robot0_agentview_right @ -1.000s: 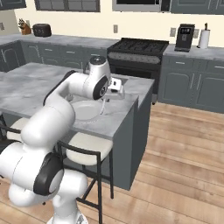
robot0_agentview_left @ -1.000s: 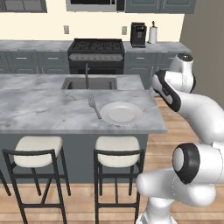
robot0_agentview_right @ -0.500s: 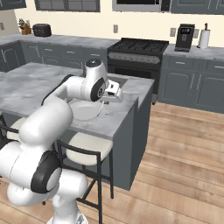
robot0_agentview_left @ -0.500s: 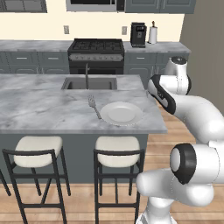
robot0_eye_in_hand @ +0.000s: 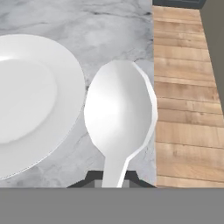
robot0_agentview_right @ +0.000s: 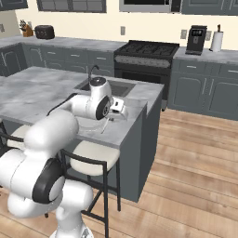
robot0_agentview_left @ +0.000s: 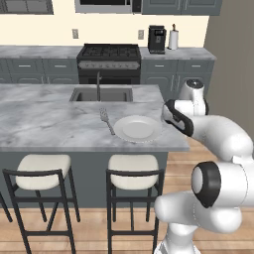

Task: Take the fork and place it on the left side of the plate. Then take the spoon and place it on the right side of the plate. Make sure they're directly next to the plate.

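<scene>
In the hand view my gripper is shut on the thin handle of the pale spoon. Its round bowl points away from me, over the marble strip between the white plate and the counter's right edge. From the left base view the hand hangs low just right of the plate. The grey fork lies on the counter close against the plate's left rim. The right base view has the spoon hanging down from the gripper, with the arm covering much of the plate.
The island counter ends just right of the spoon, with wooden floor beyond. A sink with a faucet sits behind the plate. Two stools stand under the front edge. A stove and coffee machine are at the back wall.
The hand, still shut on the spoon, has moved left and down toward the counter at the plate's right rim. Plate and fork have not moved.
</scene>
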### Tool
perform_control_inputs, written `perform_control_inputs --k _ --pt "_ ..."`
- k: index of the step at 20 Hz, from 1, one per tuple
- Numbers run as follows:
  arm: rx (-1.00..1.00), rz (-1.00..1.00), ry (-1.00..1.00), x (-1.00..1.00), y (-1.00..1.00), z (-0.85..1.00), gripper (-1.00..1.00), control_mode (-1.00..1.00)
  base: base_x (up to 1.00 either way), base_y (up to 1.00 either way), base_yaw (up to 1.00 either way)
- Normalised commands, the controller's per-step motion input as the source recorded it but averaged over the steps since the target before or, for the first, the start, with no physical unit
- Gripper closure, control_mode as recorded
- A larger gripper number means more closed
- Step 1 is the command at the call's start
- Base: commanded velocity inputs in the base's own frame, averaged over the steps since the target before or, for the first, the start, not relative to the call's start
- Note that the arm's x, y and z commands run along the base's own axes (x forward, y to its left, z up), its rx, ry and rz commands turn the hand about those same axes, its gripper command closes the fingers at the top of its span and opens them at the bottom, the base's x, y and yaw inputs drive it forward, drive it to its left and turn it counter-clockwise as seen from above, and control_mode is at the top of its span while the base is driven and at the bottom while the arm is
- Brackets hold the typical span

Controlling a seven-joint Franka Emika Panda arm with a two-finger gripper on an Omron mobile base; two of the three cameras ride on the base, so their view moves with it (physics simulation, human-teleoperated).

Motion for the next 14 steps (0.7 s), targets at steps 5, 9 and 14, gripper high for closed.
perform_control_inputs --k 5,9,14 --pt "0.00 0.00 0.00 0.22 0.07 -0.55 1.00 -1.00 0.00 0.00 0.00" --pt "0.00 0.00 0.00 0.30 0.00 -0.27 1.00 -1.00 0.00 0.00 0.00" --pt "0.00 0.00 -0.01 0.35 0.00 -0.12 1.00 -1.00 0.00 0.00 0.00"
